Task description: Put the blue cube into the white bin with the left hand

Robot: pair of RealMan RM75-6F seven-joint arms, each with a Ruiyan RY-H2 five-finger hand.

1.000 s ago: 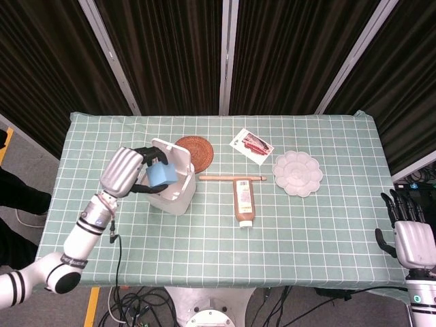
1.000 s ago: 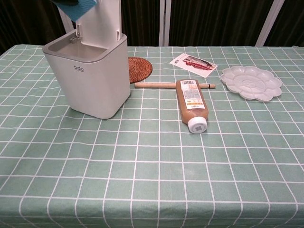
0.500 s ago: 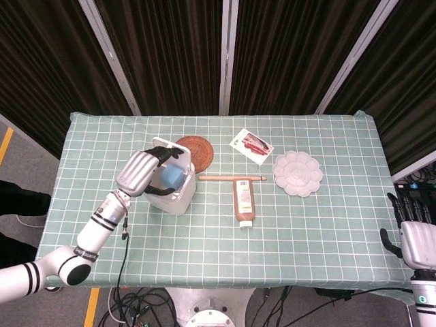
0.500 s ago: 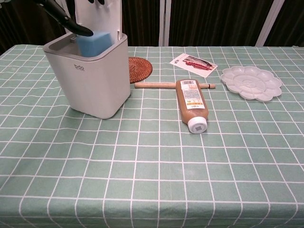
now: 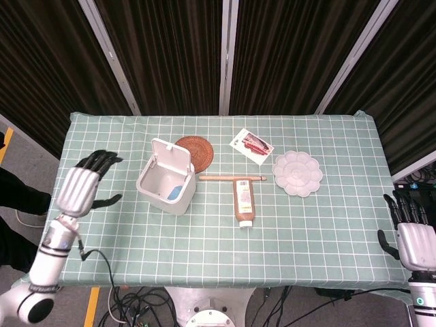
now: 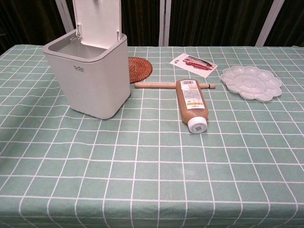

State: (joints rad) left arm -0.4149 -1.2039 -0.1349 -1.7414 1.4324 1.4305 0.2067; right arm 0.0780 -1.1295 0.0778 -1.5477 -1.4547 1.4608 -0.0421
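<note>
The white bin [image 5: 158, 197] [image 6: 90, 80] stands on the left half of the table with its lid tipped up. In the head view the blue cube [image 5: 175, 193] lies inside the bin, against its right wall; the chest view does not show it. My left hand [image 5: 83, 187] hovers over the table's left edge, well left of the bin, fingers spread and holding nothing. My right hand [image 5: 412, 238] hangs off the table's right front corner, fingers extended and empty.
A brown woven coaster [image 5: 197, 151] lies behind the bin. A wooden stick [image 5: 231, 178], a brown bottle [image 5: 244, 200] on its side, a printed card [image 5: 253, 145] and a white paint palette [image 5: 298, 173] sit to the right.
My left hand has let go of the blue cube, which dropped into the bin. The hand has pulled away to the left edge of the table and opened.
</note>
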